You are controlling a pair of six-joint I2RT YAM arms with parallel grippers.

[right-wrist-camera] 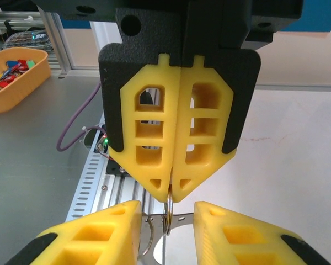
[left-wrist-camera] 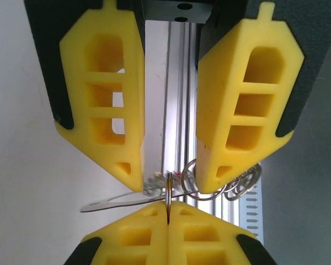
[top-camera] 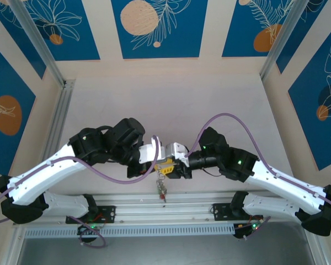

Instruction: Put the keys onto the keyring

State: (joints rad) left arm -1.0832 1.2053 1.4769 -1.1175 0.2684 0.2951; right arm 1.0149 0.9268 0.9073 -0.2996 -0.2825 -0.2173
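Observation:
My left gripper is shut on the keyring, a thin silvery loop seen edge-on that sticks out past its fingertips. Facing it tip to tip, my right gripper is open, one pad on each side of the keyring without touching it. From above, both grippers meet at the table's near edge. The keys hang below them in a small bunch with red and green tags. A flat silver key juts out sideways, and several wire loops lie behind one right pad.
An aluminium rail runs along the near edge directly under the grippers. An orange bin with coloured keys stands beyond the table's edge. A purple cable loops near the rail. The pale table stretches away behind the arms.

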